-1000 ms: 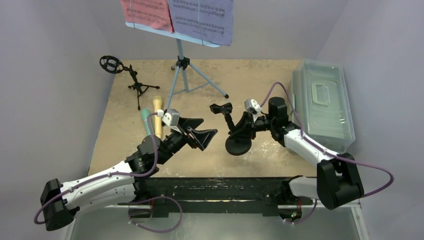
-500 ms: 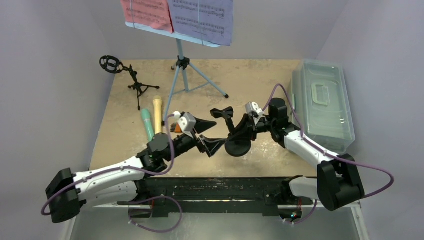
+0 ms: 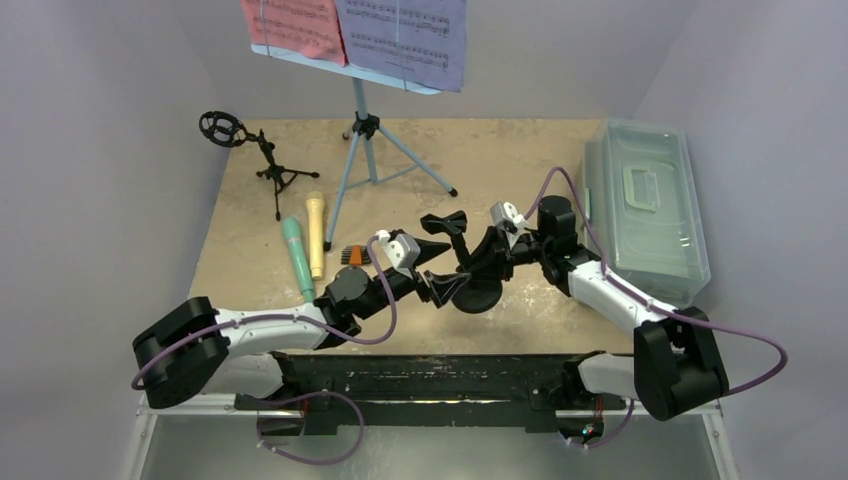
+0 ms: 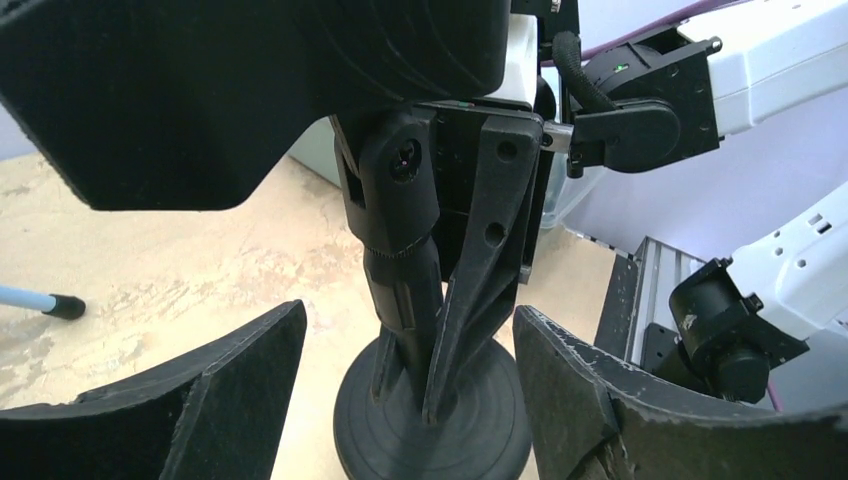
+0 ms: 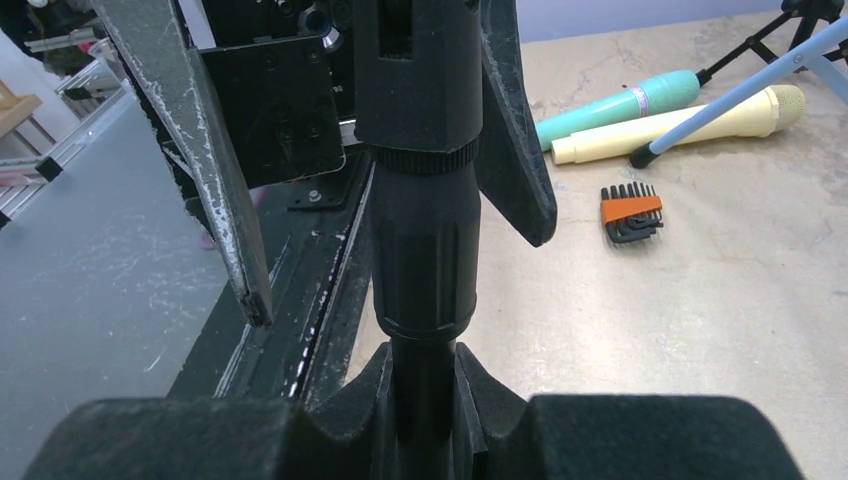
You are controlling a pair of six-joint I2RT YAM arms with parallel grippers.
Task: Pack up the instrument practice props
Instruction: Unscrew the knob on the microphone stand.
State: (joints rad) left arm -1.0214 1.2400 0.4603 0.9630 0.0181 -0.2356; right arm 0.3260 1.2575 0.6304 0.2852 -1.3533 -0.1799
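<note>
Near the counter's (image 3: 520, 150) front, the left end effector (image 4: 410, 395) is spread either side of a black round-based microphone stand (image 3: 480, 297), whose stem the right end effector (image 5: 420, 405) pinches mid-counter; closing squarely high on the stem before the right lets go should prevent tipping.

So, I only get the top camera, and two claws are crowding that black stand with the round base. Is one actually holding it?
Observer: Yes. The right wrist camera shows the right gripper pinched shut on the thin stem of the black stand.
Operator: And the left claw?
Observer: In the left wrist camera the left gripper is open. It straddles the stand, with gaps showing on both sides of the stem.
</note>
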